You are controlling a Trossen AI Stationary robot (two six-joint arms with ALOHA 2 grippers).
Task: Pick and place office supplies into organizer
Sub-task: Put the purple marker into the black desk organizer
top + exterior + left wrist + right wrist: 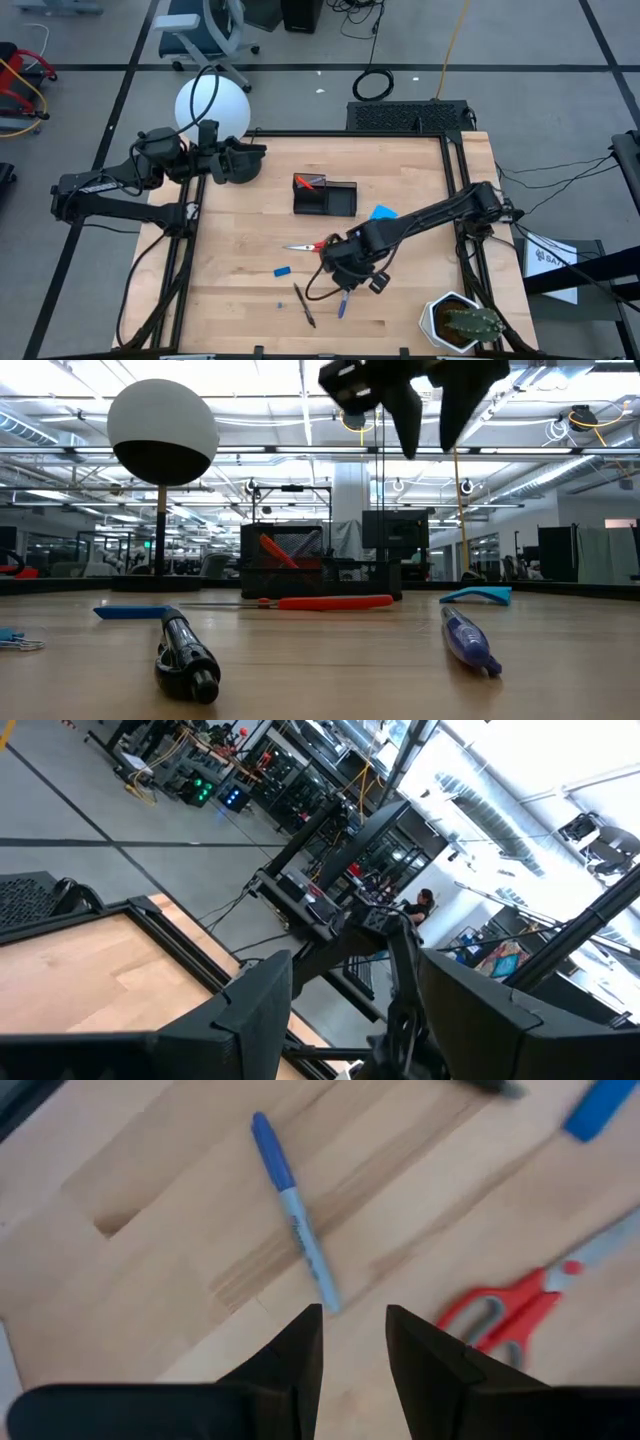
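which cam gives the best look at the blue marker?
Right wrist view: the blue marker lies whole and unobstructed on the wood ahead of the open right gripper. Low view shows it close but foreshortened. High view shows only a small part below the gripper. Left wrist view misses it.

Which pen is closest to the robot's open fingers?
The blue-capped pen, lying just ahead of the right gripper. The black pen lies farther off.

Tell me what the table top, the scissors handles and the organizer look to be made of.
Table top: light wood, matte, with visible grain and plank seams. Scissors handles: likely smooth red plastic, evenly coloured with a slight sheen. Organizer: black, and in the low view its walls look like fine mesh, probably metal; that is uncertain.
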